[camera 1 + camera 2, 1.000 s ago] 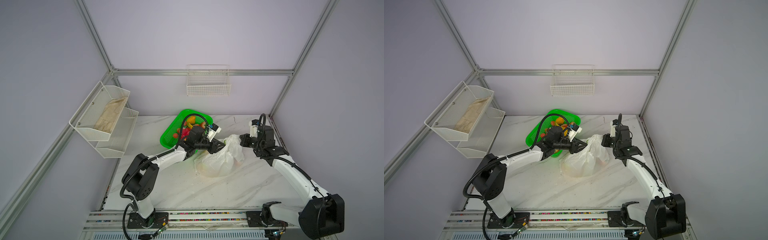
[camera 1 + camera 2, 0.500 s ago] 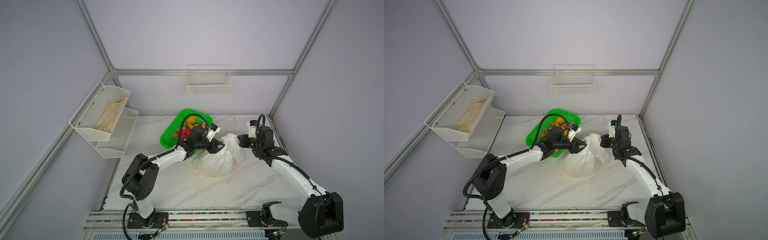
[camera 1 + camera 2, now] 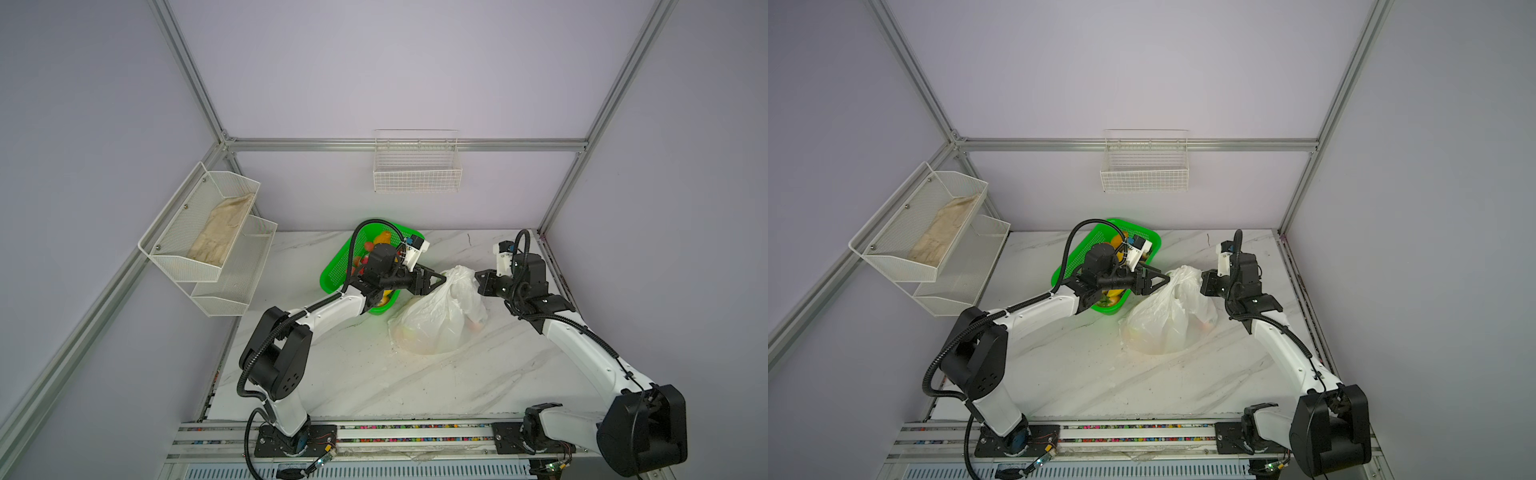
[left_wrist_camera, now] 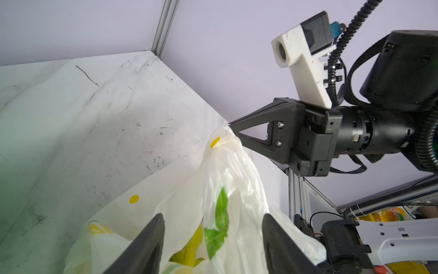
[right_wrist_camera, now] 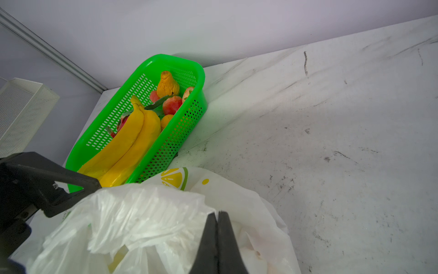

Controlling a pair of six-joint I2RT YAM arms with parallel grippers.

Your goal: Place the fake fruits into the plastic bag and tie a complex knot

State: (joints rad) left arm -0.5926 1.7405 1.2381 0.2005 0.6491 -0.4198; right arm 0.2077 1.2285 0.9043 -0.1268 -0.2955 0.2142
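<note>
Pinches plastic bag (image 4: 227,170) neck in right hand (image 4: 231,127) to hold it upright, left hand (image 4: 212,217) spread for regrasp.

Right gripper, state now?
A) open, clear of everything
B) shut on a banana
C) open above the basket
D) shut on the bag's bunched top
D: in the left wrist view the right gripper has its tips closed, pinching the bunched top of the bag.

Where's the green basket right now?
In both top views the green basket sits toward the back edge of the table, left of centre, just left of the plastic bag.
</note>
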